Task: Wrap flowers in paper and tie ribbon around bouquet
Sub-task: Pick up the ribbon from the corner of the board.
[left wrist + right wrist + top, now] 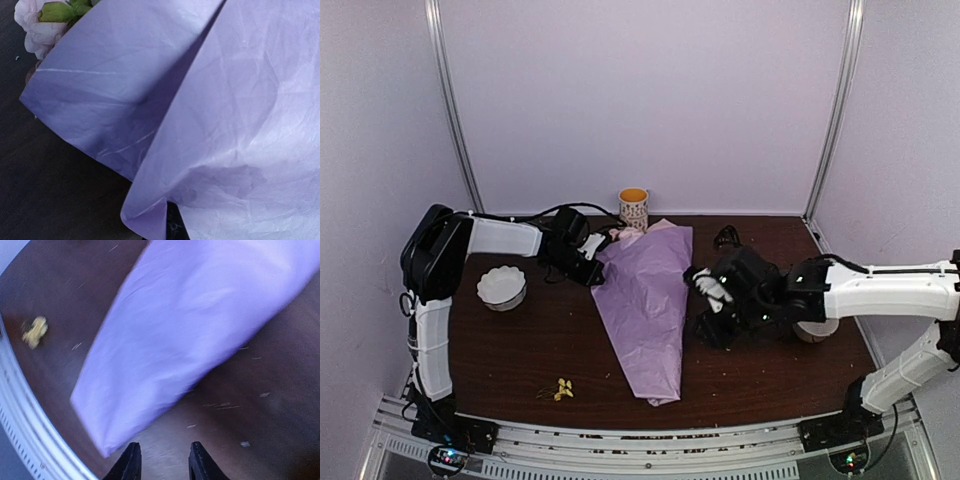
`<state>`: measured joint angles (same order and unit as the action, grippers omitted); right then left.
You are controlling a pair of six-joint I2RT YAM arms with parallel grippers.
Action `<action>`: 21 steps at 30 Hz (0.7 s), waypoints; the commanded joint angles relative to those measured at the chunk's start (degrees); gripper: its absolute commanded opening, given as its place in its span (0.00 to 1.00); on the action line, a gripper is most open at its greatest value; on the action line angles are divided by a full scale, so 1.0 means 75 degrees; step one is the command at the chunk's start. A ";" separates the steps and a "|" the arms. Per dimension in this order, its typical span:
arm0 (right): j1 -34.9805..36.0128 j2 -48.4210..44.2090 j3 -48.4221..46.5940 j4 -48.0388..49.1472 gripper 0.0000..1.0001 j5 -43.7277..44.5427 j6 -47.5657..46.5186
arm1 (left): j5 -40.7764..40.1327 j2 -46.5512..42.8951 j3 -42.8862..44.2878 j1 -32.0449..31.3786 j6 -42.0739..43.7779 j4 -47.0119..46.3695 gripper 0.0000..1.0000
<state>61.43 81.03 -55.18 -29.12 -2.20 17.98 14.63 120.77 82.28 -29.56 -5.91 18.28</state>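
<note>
Dark table (pixel 520 350): left gripper (pixel 588 262) shut at the bouquet's (pixel 645 300) far end, right gripper (pixel 161 460) parted, empty; unpinned paper (pixel 225 125) may unroll.

lilac paper (pixel 645 300); pale pink flowers (pixel 37 22) w/ green bits; dk brown table (pixel 540 340); white bowl (pixel 502 287) at 9 o'clock; yellow blossoms (pixel 562 389) at 7.

A: You've got a white scalloped bowl (pixel 502 287) mid-left on the dark table (pixel 520 350).
B: Also a patterned cup (pixel 634 208) top centre, orange inside. Second bowl (pixel 817 330) right of centre, mostly hidden.
</note>
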 commanded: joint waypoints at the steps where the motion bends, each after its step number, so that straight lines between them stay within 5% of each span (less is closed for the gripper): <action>1: -0.2432 -0.0473 0.0503 0.0027 0.38 0.1016 0.1219 | 0.0144 0.0107 0.0198 0.0085 0.0103 -0.0002 0.00; 6: -0.4687 0.0250 -0.0856 -0.0970 0.45 0.2453 0.0759 | 0.0077 0.0148 0.0167 0.0079 0.0113 -0.0012 0.00; 12: -0.6764 0.1825 -0.1756 -0.0853 0.47 0.0554 0.0586 | 0.0170 0.0140 0.0082 0.0082 0.0083 -0.0021 0.00; 21: -0.7136 0.4061 -0.3085 -0.1813 0.46 -0.0703 0.0318 | 0.0333 0.0202 0.0171 0.0081 0.0049 -0.0070 0.00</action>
<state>7.57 107.24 -73.25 -37.60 -2.55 22.20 16.25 120.88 82.32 -29.54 -5.87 18.59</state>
